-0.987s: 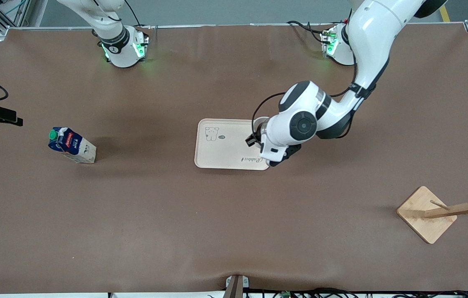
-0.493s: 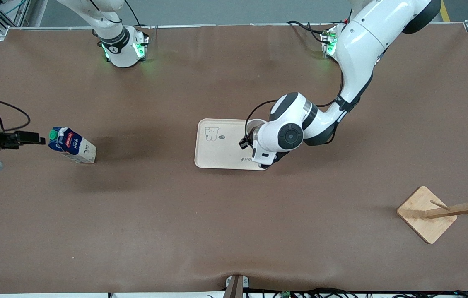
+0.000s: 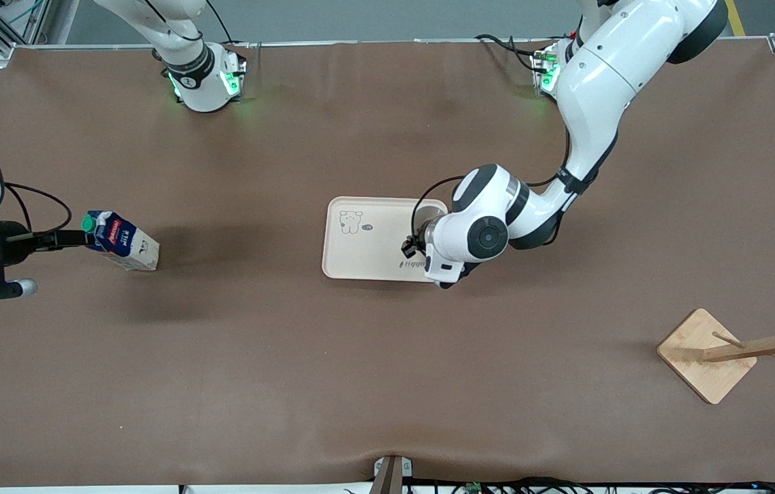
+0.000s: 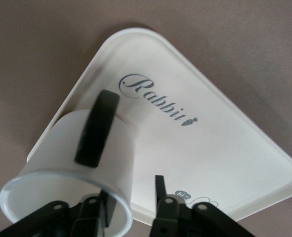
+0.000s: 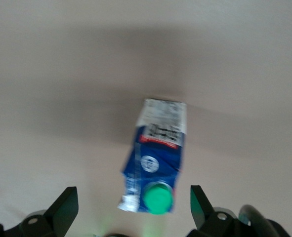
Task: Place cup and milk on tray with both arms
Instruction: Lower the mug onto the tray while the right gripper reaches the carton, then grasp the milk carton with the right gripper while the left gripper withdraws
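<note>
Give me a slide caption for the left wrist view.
Left gripper open astride the cup rim, cup resting on the cream tray.

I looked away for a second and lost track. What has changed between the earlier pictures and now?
The right claw came in from the table's edge and now stands open at the milk, its cap end still beyond the fingertips. The left claw, over the tray, opened around the cup's rim after lowering it there. The milk, tray and wooden rack stayed put.

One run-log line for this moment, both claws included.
left claw: opening at cup rim, cup on tray | right claw: open, nearing milk top | milk off tray
</note>
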You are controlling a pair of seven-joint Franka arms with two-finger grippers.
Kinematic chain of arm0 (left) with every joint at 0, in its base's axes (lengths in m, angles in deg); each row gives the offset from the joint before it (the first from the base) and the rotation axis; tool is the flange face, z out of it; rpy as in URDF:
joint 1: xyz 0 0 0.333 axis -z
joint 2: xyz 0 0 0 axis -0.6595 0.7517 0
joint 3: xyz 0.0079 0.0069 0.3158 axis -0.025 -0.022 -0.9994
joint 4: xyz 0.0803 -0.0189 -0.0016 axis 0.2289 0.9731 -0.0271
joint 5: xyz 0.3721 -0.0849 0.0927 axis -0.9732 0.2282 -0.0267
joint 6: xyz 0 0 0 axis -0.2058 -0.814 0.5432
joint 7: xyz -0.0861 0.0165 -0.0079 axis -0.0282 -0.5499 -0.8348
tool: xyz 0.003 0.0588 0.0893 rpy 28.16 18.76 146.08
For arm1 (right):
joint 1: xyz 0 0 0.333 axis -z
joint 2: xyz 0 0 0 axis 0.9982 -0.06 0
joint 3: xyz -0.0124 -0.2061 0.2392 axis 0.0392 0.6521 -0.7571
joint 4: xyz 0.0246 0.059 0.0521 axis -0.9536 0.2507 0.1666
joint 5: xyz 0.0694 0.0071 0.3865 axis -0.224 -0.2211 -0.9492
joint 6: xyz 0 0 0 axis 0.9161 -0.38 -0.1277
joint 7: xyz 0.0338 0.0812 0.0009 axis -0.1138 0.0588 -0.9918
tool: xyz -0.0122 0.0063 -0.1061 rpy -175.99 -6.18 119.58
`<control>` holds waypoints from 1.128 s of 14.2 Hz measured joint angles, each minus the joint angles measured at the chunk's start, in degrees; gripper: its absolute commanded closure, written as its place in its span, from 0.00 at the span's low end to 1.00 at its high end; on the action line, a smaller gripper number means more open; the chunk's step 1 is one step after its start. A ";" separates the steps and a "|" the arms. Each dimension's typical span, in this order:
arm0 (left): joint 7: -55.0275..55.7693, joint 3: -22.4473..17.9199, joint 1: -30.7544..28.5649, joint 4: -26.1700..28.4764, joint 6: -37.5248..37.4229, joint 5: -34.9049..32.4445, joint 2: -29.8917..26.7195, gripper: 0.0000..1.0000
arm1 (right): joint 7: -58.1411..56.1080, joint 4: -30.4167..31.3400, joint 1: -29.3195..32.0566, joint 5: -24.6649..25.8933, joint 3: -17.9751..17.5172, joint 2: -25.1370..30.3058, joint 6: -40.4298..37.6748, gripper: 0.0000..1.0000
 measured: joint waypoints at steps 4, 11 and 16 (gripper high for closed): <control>0.01 -0.27 -1.25 -5.41 0.06 -0.55 -0.93 0.00 | 3.05 4.11 0.44 2.76 0.08 0.01 -0.70 0.00; -2.48 -0.25 -10.05 -7.40 -13.00 -15.73 -14.60 0.00 | 5.34 7.82 0.22 2.88 -0.31 0.05 -0.75 0.00; -22.98 -0.41 -19.91 -7.40 -25.88 -16.53 -24.87 0.00 | 5.93 12.29 -0.85 2.87 -0.60 0.04 6.60 0.60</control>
